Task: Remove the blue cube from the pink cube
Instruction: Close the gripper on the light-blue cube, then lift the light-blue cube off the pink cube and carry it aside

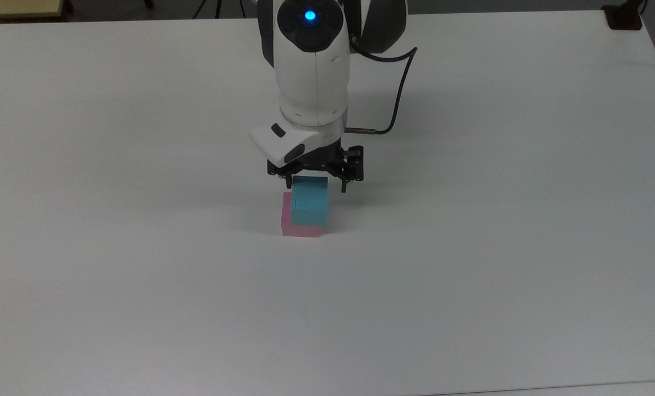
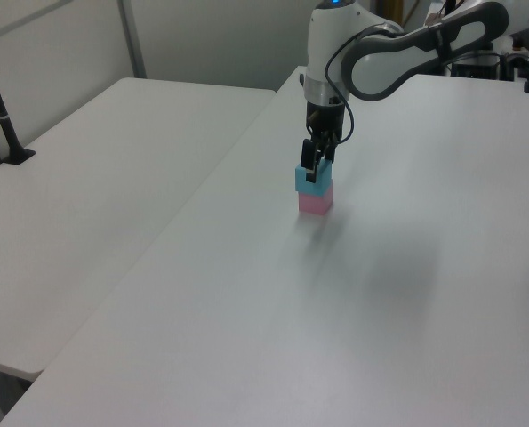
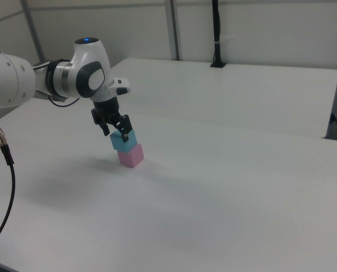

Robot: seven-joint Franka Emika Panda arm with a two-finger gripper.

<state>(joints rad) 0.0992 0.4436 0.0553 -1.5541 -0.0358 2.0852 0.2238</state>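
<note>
While the blue cube (image 1: 309, 200) sits on the pink cube (image 1: 289, 224) near frame centre in the top view, offset toward the top view's right so a pink strip shows on the left, the gripper (image 1: 315, 187) hangs directly over the stack. Fingers are spread wider than the blue cube, one on each side of its upper part, not clamped. Stack rests on the white table (image 1: 470, 264); left view puts it upper-middle.
</note>
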